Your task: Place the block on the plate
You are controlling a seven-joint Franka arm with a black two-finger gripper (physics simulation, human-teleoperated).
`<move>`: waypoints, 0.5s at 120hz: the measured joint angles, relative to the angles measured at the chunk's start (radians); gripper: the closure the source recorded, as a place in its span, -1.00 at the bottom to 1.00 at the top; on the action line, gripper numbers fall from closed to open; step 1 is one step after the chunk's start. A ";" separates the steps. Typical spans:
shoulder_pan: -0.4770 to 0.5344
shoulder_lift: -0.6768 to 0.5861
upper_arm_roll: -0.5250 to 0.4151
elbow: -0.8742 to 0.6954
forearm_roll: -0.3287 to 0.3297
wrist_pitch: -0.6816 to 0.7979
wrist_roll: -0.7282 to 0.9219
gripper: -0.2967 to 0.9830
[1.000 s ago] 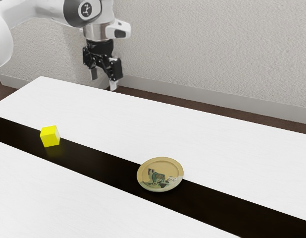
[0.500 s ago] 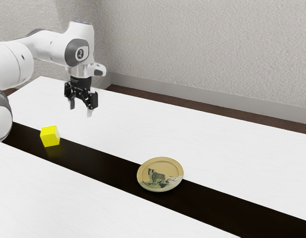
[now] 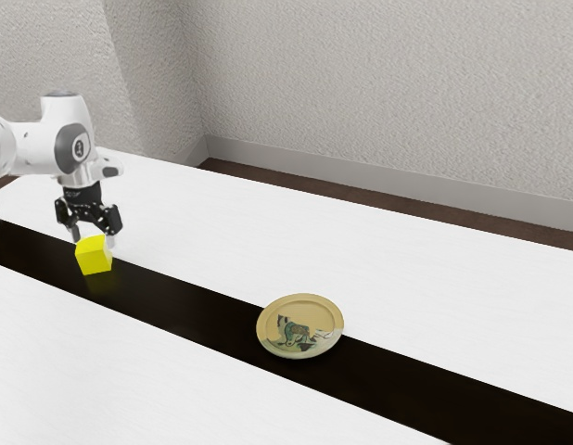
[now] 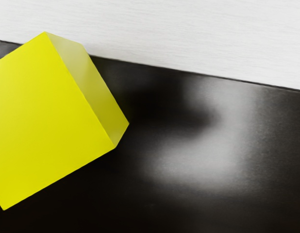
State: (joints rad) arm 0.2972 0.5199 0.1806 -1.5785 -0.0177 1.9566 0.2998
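Observation:
My black gripper (image 3: 93, 237) is open in the exterior view, its fingers spread apart just behind and above the yellow block (image 3: 94, 256). The block covers part of the space below the hand, and whether a finger touches it I cannot tell. In the wrist view the block (image 4: 48, 116) looms large over the dark strip. A round tan plate (image 3: 300, 326) with a painted animal figure lies across the strip's edge, well toward the exterior view's right from the block, with nothing on it.
A black strip (image 3: 194, 299) runs lengthwise along the white table (image 3: 361, 250). Behind the table's far edge stands a textured wall (image 3: 388, 93) with a grey baseboard.
My arm has swung toward the exterior view's left and come down, bringing the open gripper from high behind the table to the block. Block and plate have stayed put.

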 joint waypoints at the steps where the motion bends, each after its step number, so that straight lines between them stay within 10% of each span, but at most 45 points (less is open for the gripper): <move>1: 0.003 -0.001 0.001 -0.004 -0.002 0.006 0.001 -0.54; 60: 0.078 0.173 0.015 0.116 -0.146 0.224 0.028 -0.54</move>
State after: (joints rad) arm 0.3751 0.6933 0.1956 -1.4629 -0.1633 2.1804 0.3282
